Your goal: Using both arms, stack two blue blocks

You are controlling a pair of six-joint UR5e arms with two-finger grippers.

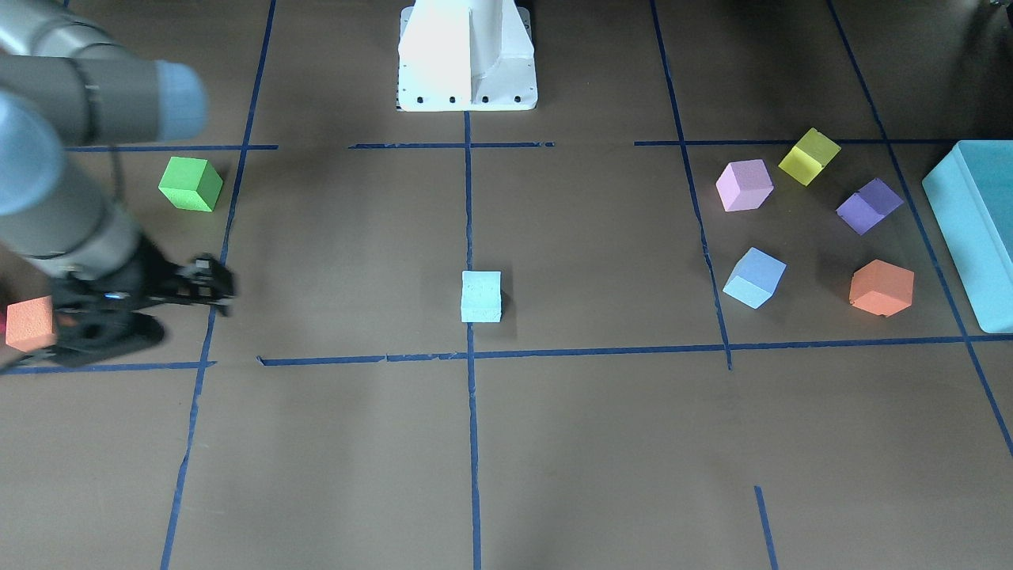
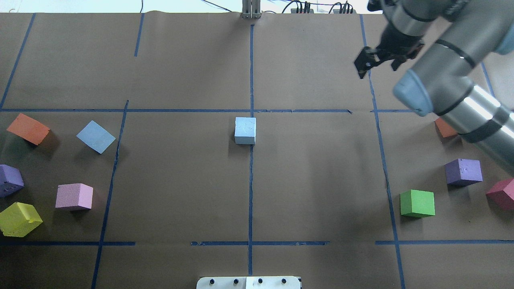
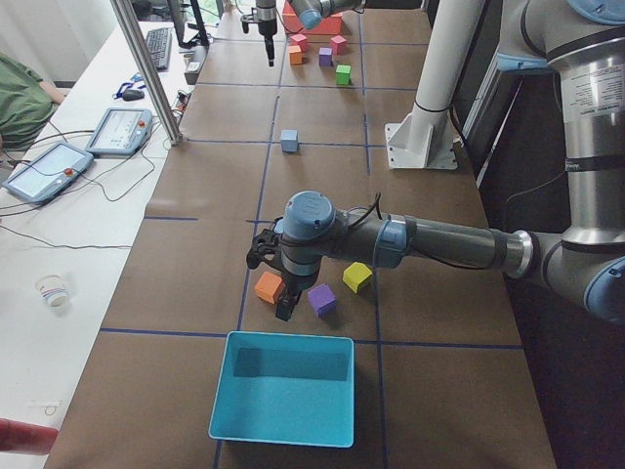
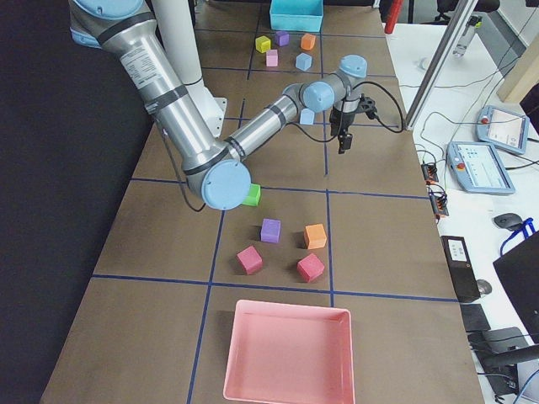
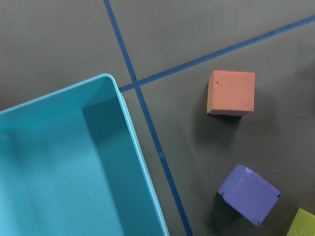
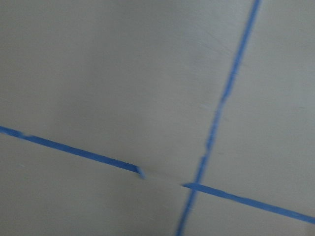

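One blue block (image 2: 245, 130) is waiting centrally, likely as base; second blue block (image 2: 95, 136) is lying left, near the left gripper (image 3: 283, 305). Right gripper (image 2: 363, 64) is hovering far right, apparently empty; both are fully open.

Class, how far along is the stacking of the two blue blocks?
Not started: one blue block sits alone at centre. In hand: nothing; the right hand hangs empty, the left hand hovers by the orange cube. Left: the second blue block lies ungrasped, to be stacked on it.
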